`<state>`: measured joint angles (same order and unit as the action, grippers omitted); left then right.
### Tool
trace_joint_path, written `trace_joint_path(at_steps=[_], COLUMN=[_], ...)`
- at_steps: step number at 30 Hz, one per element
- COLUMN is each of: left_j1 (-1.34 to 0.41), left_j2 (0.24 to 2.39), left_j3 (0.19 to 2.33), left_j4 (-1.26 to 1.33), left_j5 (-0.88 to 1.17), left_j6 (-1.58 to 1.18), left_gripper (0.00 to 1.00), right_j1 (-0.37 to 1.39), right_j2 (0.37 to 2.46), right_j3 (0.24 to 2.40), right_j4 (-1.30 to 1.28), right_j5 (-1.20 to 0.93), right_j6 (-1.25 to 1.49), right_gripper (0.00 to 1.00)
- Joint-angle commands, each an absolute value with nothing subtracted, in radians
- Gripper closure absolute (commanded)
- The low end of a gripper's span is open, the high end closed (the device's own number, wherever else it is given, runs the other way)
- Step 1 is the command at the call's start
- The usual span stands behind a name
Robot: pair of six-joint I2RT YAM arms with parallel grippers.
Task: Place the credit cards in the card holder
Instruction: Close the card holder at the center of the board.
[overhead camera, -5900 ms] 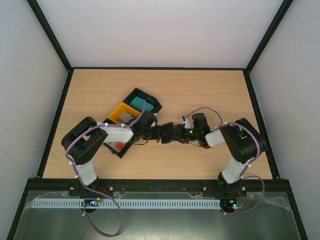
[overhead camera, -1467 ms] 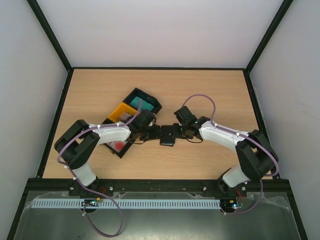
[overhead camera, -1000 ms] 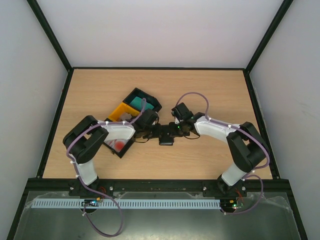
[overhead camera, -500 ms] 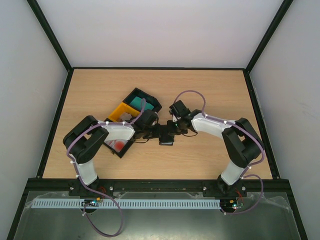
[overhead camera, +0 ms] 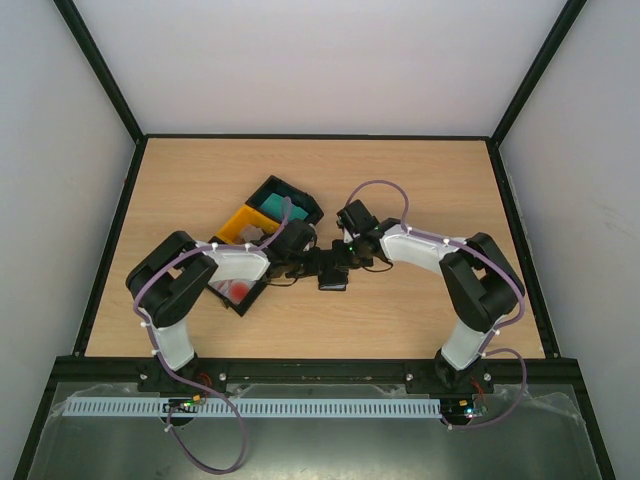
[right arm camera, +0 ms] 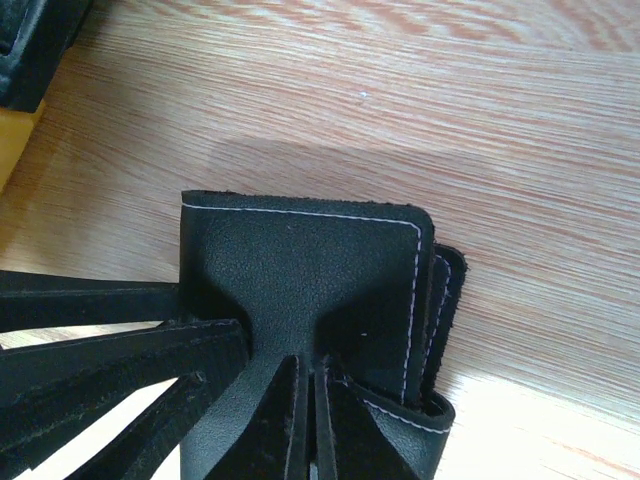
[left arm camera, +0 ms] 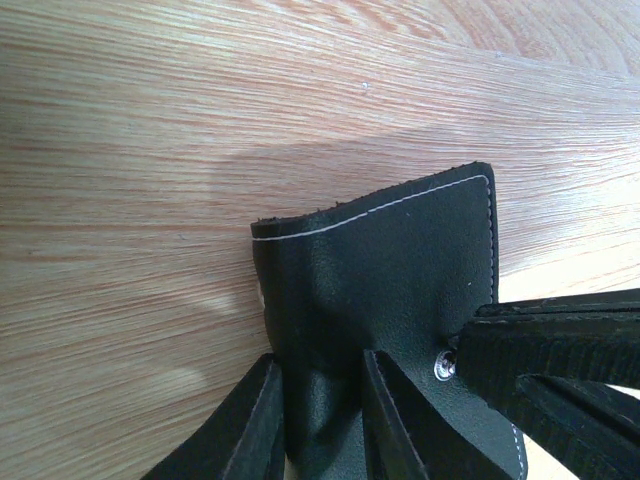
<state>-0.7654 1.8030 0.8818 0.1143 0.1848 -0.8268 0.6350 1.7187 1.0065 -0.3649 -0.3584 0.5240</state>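
The wooden table (overhead camera: 420,180) fills the top view. The left arm (overhead camera: 235,265) and right arm (overhead camera: 430,248) meet near its middle. A row of trays (overhead camera: 238,222) runs from 7 to 1 o'clock beside the left arm, which covers much of it.

The black card holder (overhead camera: 333,279) sits at the middle of the table, at 4 o'clock from the trays. From above it is too small and too crowded by the grippers to show its long axis. In the left wrist view its stitched edge points to 12 o'clock. Whether it rests on the wood cannot be told.

The left gripper (left arm camera: 320,368) has its fingers part open around a fold of the holder. The right gripper (right arm camera: 308,372) pinches a thin flap, fingers nearly together.

Teal cards (overhead camera: 277,204) lie in the far tray. Red-and-white cards (overhead camera: 236,290) are half hidden. A snap stud (left arm camera: 441,370) shows beside the right fingers.
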Motion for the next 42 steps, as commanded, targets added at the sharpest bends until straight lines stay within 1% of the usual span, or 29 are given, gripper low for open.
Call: trace_joint_path(at_steps=[1,14,28,42], left_j1=[-0.787,-0.787,-0.787,-0.787], left_j2=[1.838,1.842,1.845,1.845], left_j3=[0.862,0.859,0.857,0.859], left_j4=[0.098,0.100,0.103,0.093], left_j5=[0.222,0.230,0.235,0.227], left_j6=[-0.824,-0.827,-0.830,-0.831], left_gripper=[0.76,0.77,0.77,0.77], right_j1=[0.632,0.643,0.694,0.703], right_j2=[1.741,1.680,1.698,1.677], right_j3=[0.996,0.938,0.894,0.726], right_j4=[-0.357,-0.307,-0.242,-0.139], right_j5=[-0.330,-0.206,-0.236,-0.237], right_j6=[0.549,0.663,0.697,0.735], right_gripper=[0.98,0.98,0.98,0.98])
